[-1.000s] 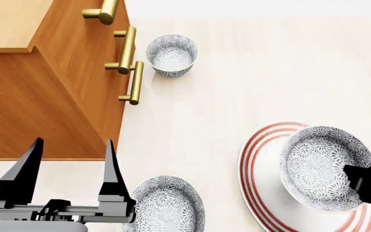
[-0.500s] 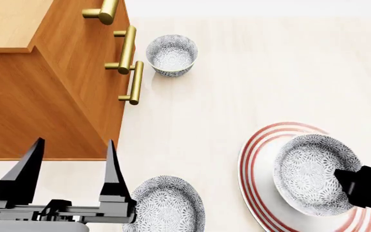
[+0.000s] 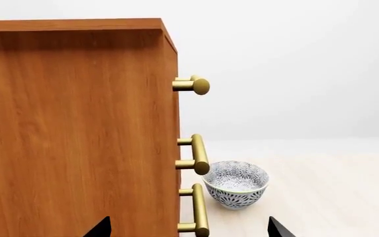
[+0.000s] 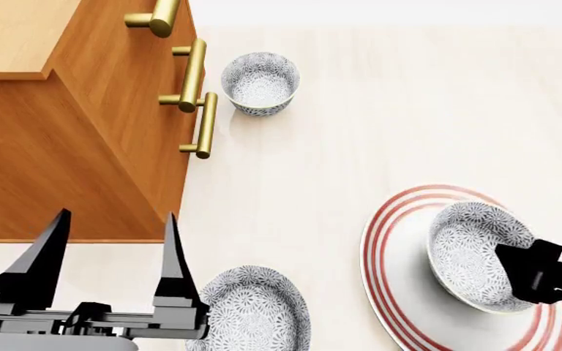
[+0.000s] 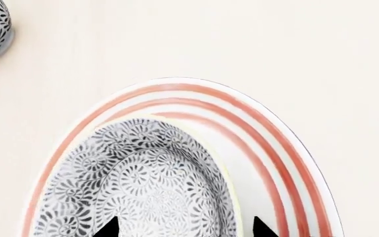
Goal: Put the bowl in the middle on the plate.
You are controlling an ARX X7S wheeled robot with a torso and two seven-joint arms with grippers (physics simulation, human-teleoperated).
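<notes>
Three patterned bowls are in the head view. One bowl (image 4: 474,252) lies over the plate (image 4: 398,281), tilted, with the right gripper (image 4: 544,276) at its 4 o'clock rim; whether those fingers are clamped on the rim cannot be told. A second bowl (image 4: 260,82) stands at 11 o'clock, just beside the wooden cabinet (image 4: 56,139) and its brass handles (image 4: 195,77). A third bowl (image 4: 252,311) sits at 6 o'clock, next to the left gripper (image 4: 110,252), whose fingers stand apart, holding nothing.
</notes>
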